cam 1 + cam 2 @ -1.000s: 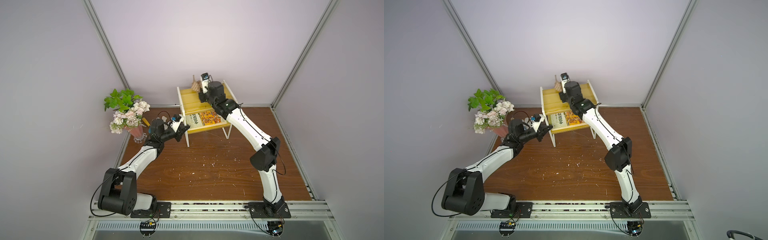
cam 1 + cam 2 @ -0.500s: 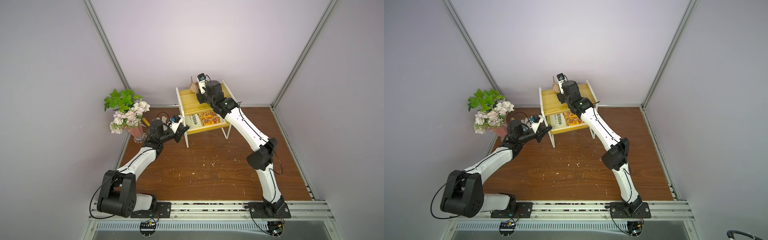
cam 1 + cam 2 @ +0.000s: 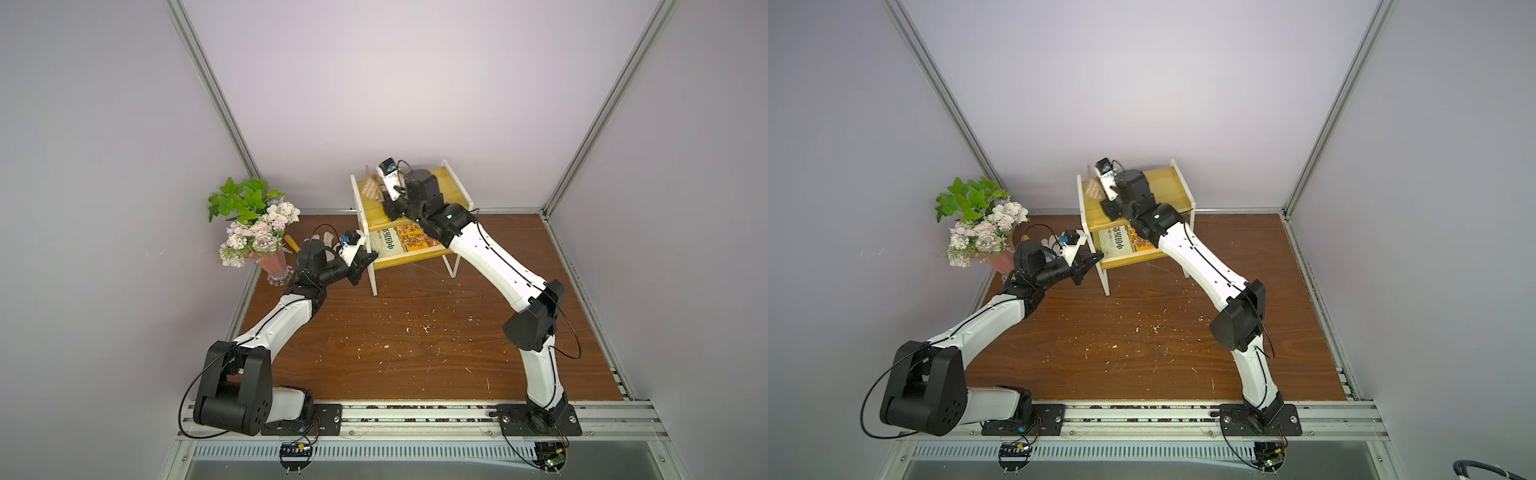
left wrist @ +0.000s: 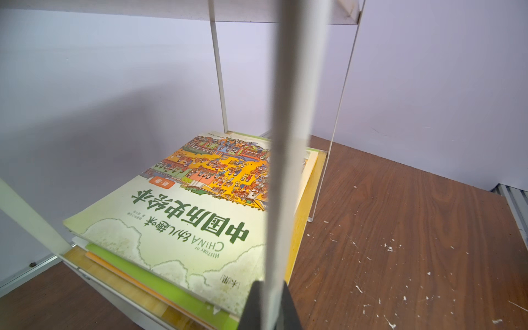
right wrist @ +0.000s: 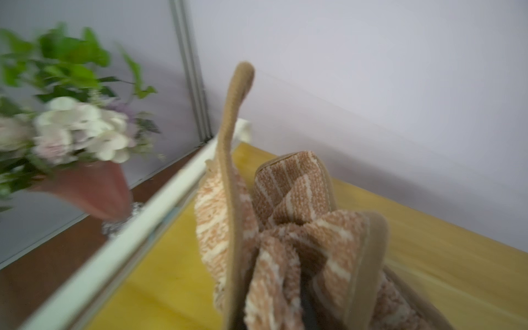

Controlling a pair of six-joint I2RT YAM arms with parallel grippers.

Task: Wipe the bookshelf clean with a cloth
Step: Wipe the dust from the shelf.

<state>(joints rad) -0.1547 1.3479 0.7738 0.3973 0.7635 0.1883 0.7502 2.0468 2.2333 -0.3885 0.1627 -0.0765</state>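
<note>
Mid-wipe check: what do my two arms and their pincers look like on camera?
Both arms, left arm and right arm, have white shells, bulky black joints and thin black cables looping alongside. The left pincer and right pincer have dark fingers under white camera mounts with blue marks.

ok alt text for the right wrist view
A bunched tan striped cloth fills the foreground, over the yellow top board of the bookshelf. Blurred flowers in a pink vase stand beyond its white side rail.
</note>
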